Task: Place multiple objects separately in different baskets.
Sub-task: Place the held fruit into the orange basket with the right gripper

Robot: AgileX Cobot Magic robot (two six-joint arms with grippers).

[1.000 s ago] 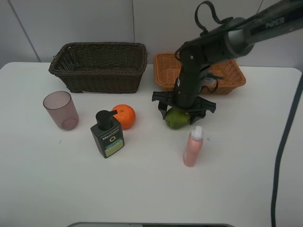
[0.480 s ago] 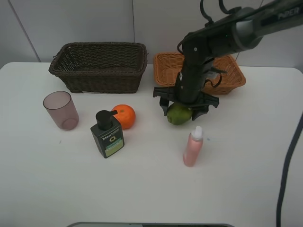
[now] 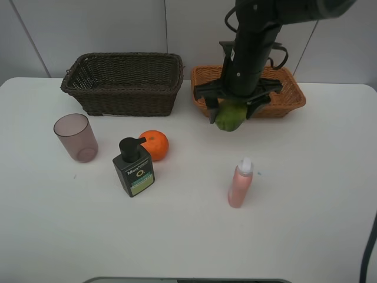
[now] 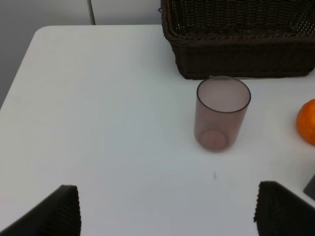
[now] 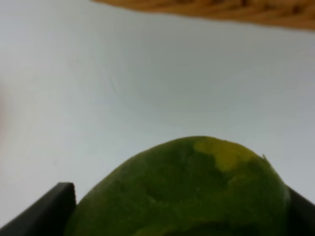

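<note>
- The left gripper (image 4: 167,211) shows only in its own wrist view. Its two dark fingertips sit wide apart at the lower corners with nothing between them, so the pincer is open. It hangs over bare white table (image 3: 306,224), out in front of the dark brown basket (image 3: 122,82).
- The translucent pink cup (image 3: 75,137) stands upright and mouth up, in front of the dark brown basket's left end and apart from it.
- The dark brown basket sits at the back of the table; the part of its inside that shows holds nothing.
- The dark green-black pump bottle (image 3: 134,168) stands upright in front of the dark brown basket, nearer the camera than the cup.
- The orange (image 3: 154,145) rests on the table in front of the dark brown basket's right half, just beside the pump bottle's head.
- The right gripper (image 3: 231,112) points downward just to the right of the dark brown basket, and its pincer is closed around the green fruit (image 3: 230,116). The right wrist view shows a dark finger (image 5: 44,206) on either side of the fruit, with white table behind it.
- The slim pink spray bottle (image 3: 240,183) stands upright, well in front of and to the right of the dark brown basket.
- The light orange-tan basket (image 3: 283,97) sits just to the right of the dark brown basket, with a narrow gap between them. The arm hides much of its inside.
</note>
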